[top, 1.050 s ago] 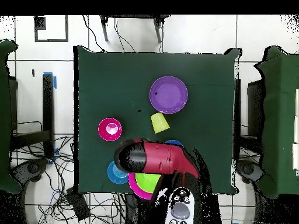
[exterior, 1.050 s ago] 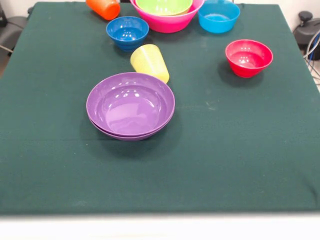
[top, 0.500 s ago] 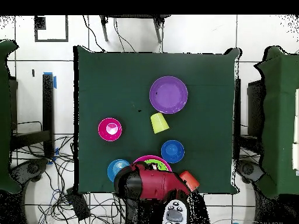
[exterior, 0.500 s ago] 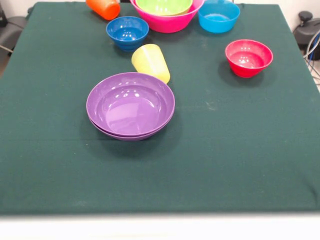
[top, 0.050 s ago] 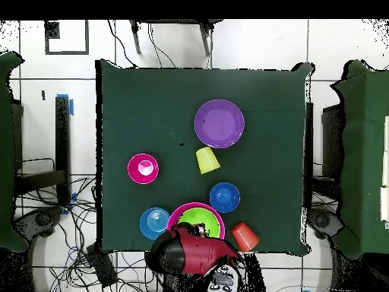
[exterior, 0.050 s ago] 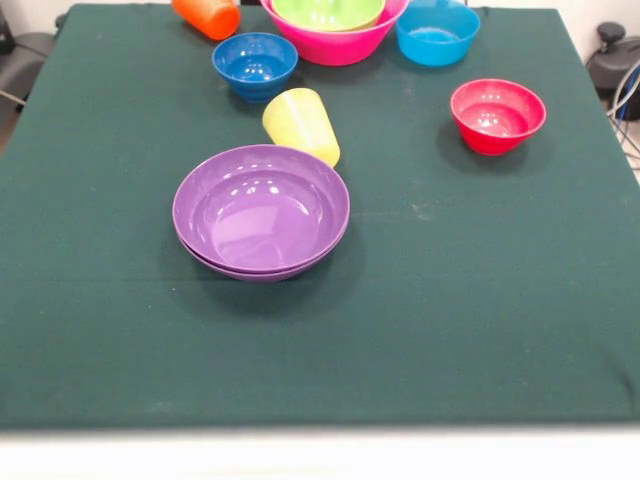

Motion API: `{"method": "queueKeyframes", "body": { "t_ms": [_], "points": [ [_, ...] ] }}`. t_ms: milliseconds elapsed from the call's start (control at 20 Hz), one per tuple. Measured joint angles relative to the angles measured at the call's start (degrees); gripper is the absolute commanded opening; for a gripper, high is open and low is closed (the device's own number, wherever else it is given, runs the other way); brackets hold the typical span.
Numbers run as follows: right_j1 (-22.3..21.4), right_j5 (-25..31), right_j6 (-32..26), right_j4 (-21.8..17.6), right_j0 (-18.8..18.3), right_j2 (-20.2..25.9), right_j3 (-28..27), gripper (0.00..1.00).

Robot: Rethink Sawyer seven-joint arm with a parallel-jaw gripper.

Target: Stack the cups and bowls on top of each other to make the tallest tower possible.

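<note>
The gripper, over the lime green bowl, cannot be made out clearly in either view; the red and black arm (top, 0.050 s ago: 190, 255) shows, drawn back over the tabletop's edge in the overhead view, but whether the gripper is apart or together cannot be told. Nearest the arm, the lime green bowl (exterior, 0.050 s ago: 328, 12) sits nested inside the big pink bowl (exterior, 0.050 s ago: 337, 45) at the edge of the green tabletop (exterior, 0.050 s ago: 480, 300). The light blue bowl (exterior, 0.050 s ago: 436, 32) stands upright just beside the pink one on one side; the orange cup (exterior, 0.050 s ago: 208, 16) lies on its side near the other. The dark blue bowl (exterior, 0.050 s ago: 255, 64) stands upright close by. The yellow cup (exterior, 0.050 s ago: 300, 124) lies tipped over between the dark blue bowl and the two purple bowls (exterior, 0.050 s ago: 261, 210), its narrower end touching or nearly touching the purple rim. The purple bowls are nested, upright, near mid-table, with nothing on them. The small crimson bowl (exterior, 0.050 s ago: 497, 115) stands upright, well apart from the rest.
</note>
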Motion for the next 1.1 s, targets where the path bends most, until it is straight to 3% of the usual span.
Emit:
{"method": "queueKeyframes", "body": {
  "t_ms": [650,1100],
  "points": [
    [12.48,-10.81,1.75,0.07,0.60,-0.61,-0.02,1.00],
    [17.43,-13.16,1.96,0.11,0.37,-0.62,-0.06,1.00]
  ]
}}
